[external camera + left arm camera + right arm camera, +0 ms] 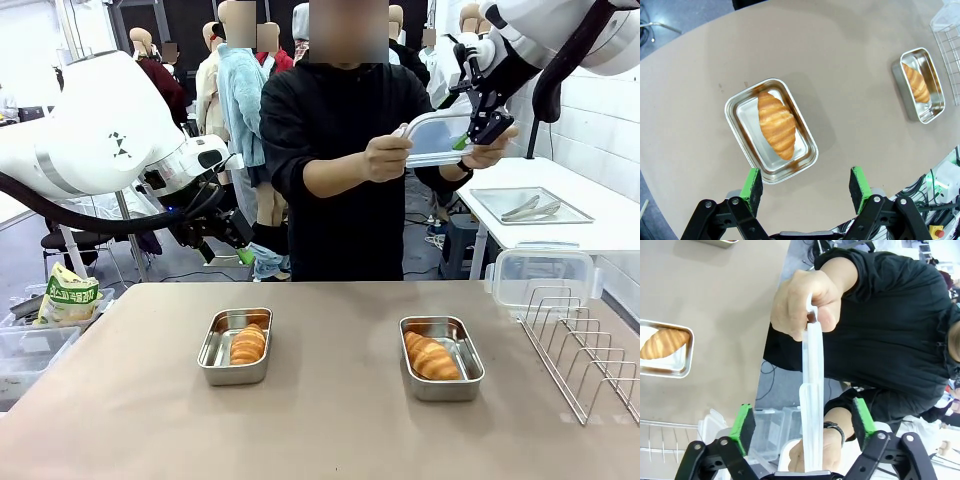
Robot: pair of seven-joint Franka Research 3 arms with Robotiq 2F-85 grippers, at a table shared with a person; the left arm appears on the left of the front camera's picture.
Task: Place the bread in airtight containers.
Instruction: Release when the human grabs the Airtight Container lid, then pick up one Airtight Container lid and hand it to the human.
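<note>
Two croissants lie in two steel containers on the table. The left croissant [247, 344] [776, 125] lies in the left tin [207, 350] [805, 155]. To its right, the other croissant [431, 356] [916, 82] [662, 342] rests in the second tin [470, 365] [935, 110] [665, 371]. A person at the far side grips a clear lid [440, 135] [812, 390] with both hands. My right gripper [470, 130] [803, 427] is open, its pads standing either side of the lid without touching it. High above the left tin, my left gripper [235, 245] [806, 182] is open and holds nothing.
A wire rack [585, 350] stands at the table's right edge, with a clear plastic box [540, 275] behind it. On a side table at far right sits a flat steel tray with tongs [530, 207]. A yellow-green snack bag [68, 295] sits off the left edge.
</note>
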